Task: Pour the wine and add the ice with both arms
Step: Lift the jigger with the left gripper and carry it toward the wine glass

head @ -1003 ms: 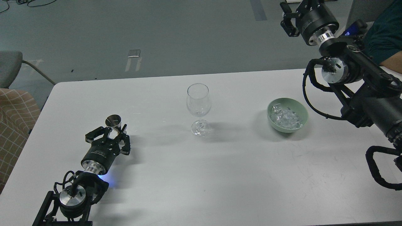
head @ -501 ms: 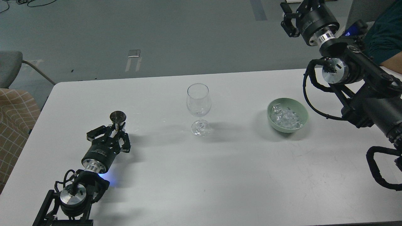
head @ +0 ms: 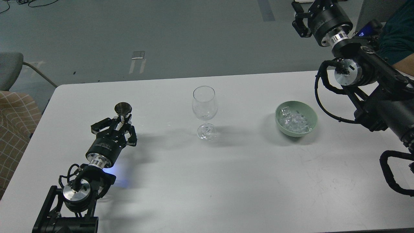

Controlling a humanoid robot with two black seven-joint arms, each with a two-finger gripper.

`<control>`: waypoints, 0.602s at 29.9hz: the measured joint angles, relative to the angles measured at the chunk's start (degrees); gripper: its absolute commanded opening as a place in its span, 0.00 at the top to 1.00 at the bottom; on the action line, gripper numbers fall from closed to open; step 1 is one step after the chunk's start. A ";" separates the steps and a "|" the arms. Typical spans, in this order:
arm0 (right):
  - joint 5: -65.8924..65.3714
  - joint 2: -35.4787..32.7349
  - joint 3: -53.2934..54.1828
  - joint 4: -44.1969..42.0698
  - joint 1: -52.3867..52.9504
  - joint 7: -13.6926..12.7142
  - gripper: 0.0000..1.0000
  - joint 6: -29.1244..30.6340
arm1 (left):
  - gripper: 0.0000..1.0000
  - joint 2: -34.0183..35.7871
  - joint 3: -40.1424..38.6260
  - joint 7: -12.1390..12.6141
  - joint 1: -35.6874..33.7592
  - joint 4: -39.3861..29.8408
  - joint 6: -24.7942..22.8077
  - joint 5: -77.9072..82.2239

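Left pincer (head: pixel 120 124) clenched on a small metal cup (head: pixel 123 110), lifted farther up than a second ago.
Ice (head: pixel 294 122) stays in the green bowl (head: pixel 311 114); my right pincer is open and empty.

My right tool (head: pixel 302 14) is running past the top edge, so part of it is not showing. The frame's bottom and right edges are cutting off both my arms and the bench (head: pixel 226 181). Single ice (head: pixel 294 122) cubes are blurring together.
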 measured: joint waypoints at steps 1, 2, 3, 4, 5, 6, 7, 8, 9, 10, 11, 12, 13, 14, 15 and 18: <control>0.00 -0.02 0.00 0.00 -0.07 0.00 0.00 0.00 | 1.00 0.00 0.02 0.39 -0.09 -1.49 1.23 0.00; 0.00 -0.02 0.00 0.00 -0.10 0.00 0.00 0.00 | 1.00 0.00 0.03 0.73 -0.19 -2.66 2.22 0.01; 0.00 -0.02 0.00 0.00 -0.15 0.00 0.00 0.00 | 1.00 0.00 0.05 1.09 -0.28 -3.71 3.03 0.01; 0.00 -0.03 0.00 0.00 -0.19 0.00 0.00 0.00 | 1.00 0.00 0.08 1.42 -0.39 -4.86 3.71 0.01; 0.00 -0.05 0.00 0.00 -0.27 0.00 0.00 0.00 | 1.00 0.00 0.11 1.92 -0.47 -6.04 4.58 0.01; 0.00 -0.07 0.00 0.05 -0.41 0.00 0.00 0.00 | 1.00 0.00 0.14 2.29 -0.52 -7.16 5.23 0.01; 0.00 -0.08 0.00 0.15 -0.50 0.00 0.00 0.00 | 1.00 0.00 0.18 2.73 -0.62 -8.35 6.06 0.01; 0.00 -0.15 0.00 0.27 -0.59 0.00 0.00 0.00 | 1.00 -0.01 0.26 3.14 -0.77 -9.50 7.05 0.01; 0.00 -0.26 0.00 0.36 -0.74 0.00 0.00 -0.03 | 1.00 -0.01 0.48 3.39 -0.97 -10.53 7.87 0.01; 0.00 -0.36 0.00 0.39 -0.88 0.00 0.00 -0.07 | 1.00 -0.01 0.83 3.55 -1.15 -11.28 8.45 0.01; 0.00 -0.46 0.00 0.42 -0.96 0.00 0.00 -0.08 | 1.00 -0.01 1.46 3.67 -1.27 -12.01 9.08 0.02; 0.02 -0.55 0.00 0.46 -1.05 0.00 0.00 -0.09 | 1.00 -0.03 2.48 3.77 -1.38 -12.93 9.89 0.03; 0.05 -0.57 0.00 0.57 -1.17 0.00 0.00 -0.09 | 1.00 -0.04 3.22 3.79 -1.47 -13.64 10.50 0.04; 0.05 -0.60 0.00 0.69 -1.27 0.00 0.00 -0.09 | 1.00 -0.03 3.98 3.83 -1.57 -14.58 11.23 0.07; 0.05 -0.62 0.00 0.85 -1.36 0.00 0.00 -0.09 | 1.00 -0.04 4.60 3.86 -1.66 -15.46 11.89 0.08; 0.04 -0.64 0.00 1.10 -1.62 0.00 0.00 -0.19 | 1.00 -0.03 6.35 3.93 -2.02 -17.58 13.90 0.09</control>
